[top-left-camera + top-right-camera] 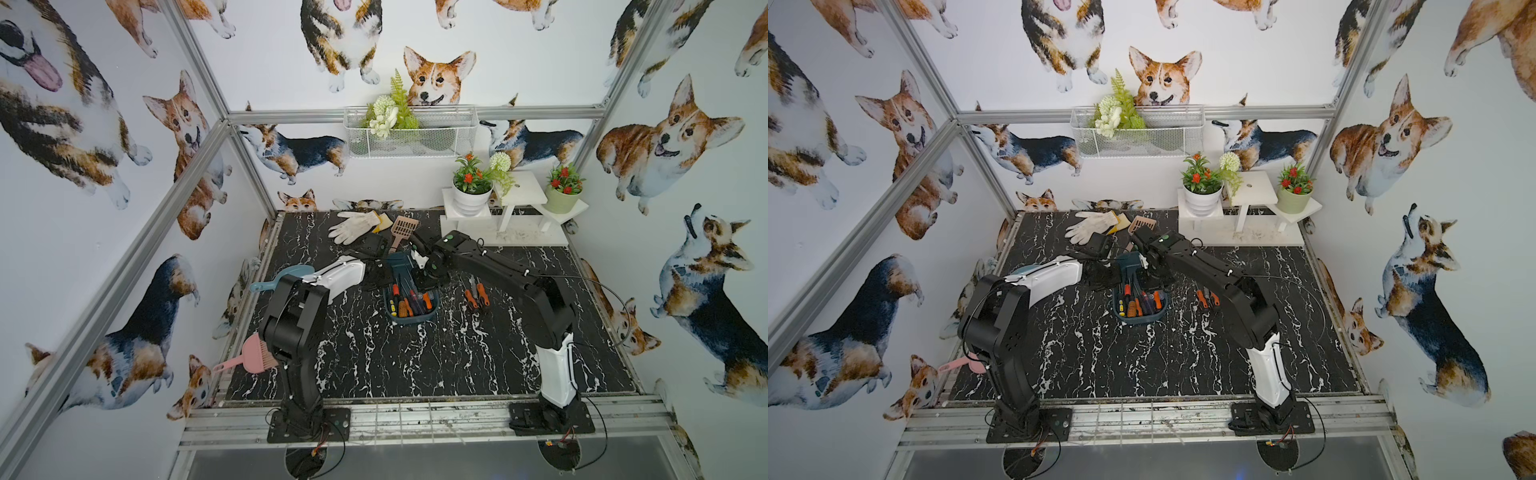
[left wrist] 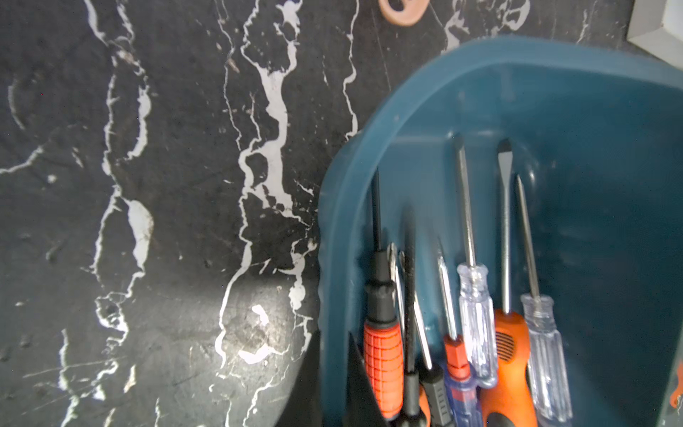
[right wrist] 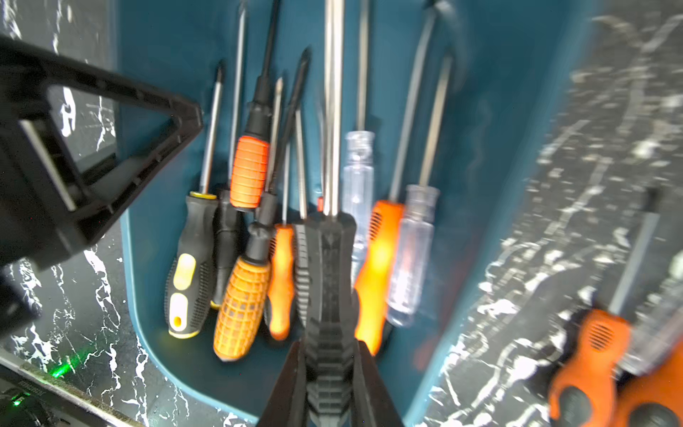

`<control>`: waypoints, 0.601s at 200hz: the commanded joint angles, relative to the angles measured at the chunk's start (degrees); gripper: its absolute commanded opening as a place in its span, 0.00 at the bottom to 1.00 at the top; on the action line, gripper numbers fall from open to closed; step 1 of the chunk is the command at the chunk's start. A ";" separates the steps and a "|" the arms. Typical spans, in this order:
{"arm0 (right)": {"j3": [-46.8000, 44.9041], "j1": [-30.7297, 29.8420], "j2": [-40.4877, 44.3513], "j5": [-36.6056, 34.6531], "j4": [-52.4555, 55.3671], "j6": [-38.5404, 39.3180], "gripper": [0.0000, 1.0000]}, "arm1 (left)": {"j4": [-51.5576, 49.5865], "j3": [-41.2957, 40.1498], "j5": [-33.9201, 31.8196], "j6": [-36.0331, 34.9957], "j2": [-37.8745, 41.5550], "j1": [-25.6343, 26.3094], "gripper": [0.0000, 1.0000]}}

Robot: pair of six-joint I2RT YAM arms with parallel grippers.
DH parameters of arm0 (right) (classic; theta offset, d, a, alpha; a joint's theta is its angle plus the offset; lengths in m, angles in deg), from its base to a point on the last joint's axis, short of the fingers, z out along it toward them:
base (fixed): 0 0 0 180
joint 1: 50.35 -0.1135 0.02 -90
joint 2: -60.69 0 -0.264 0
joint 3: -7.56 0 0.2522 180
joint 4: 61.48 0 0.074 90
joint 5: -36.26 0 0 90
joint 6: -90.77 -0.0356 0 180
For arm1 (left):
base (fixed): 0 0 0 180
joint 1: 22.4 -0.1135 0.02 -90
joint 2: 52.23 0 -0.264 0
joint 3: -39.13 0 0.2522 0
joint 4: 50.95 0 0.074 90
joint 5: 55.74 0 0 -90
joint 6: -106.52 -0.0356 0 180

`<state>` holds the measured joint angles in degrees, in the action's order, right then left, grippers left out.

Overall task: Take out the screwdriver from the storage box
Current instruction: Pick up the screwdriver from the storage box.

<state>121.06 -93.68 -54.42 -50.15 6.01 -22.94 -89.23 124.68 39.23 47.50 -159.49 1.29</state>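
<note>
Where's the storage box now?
In both top views the storage box sits centred on the table, loose orange-handled screwdrivers to its right, a brown scoop behind it.

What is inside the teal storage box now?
Screwdrivers with orange, yellow-black and clear handles lie side by side in the storage box. The right tool grips a black-handled screwdriver, which covers whatever lies below it.

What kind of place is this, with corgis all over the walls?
Probably a staged robot test booth, not a real workshop: corgi wallpaper on a bare metal frame, the left arm and right arm mounted at one marble-look table, plus a storage box of screwdrivers.
</note>
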 commanded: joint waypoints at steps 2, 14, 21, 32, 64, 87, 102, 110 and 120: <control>-2.98 2.00 4.17 -2.43 -1.76 -0.68 0.00 | 1.53 0.19 0.74 -0.23 -0.03 0.14 0.00; -5.28 3.51 6.74 -3.15 -2.38 -0.99 0.00 | 1.49 0.11 0.74 -0.24 -0.05 0.14 0.00; -6.71 4.47 8.16 -3.55 -2.65 -1.08 0.00 | 1.56 0.11 0.72 -0.29 -0.03 0.14 0.00; -8.84 6.03 10.10 -4.37 -2.84 -1.00 0.00 | 1.49 0.19 0.78 -0.23 -0.01 0.14 0.00; -14.13 11.06 12.45 -5.89 -1.54 -0.60 0.00 | 1.49 0.35 0.85 -0.23 -0.21 0.14 0.00; -16.99 13.58 12.89 -7.80 -0.97 0.27 0.00 | 1.32 0.28 0.78 -0.24 0.04 0.14 0.00; -18.23 14.82 12.98 -8.44 -1.07 0.71 0.00 | 1.18 0.19 0.64 -0.36 0.17 0.14 0.00; -18.65 15.36 12.89 -8.46 -1.15 0.92 0.00 | 1.05 0.17 0.65 -0.51 0.21 0.14 0.00; -19.01 15.95 12.66 -8.39 -1.13 1.18 0.00 | 0.85 0.12 0.56 -0.48 0.30 0.14 0.00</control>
<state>102.92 -78.88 -41.92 -56.92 4.48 -22.89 -89.23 124.68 39.19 47.50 -159.53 1.29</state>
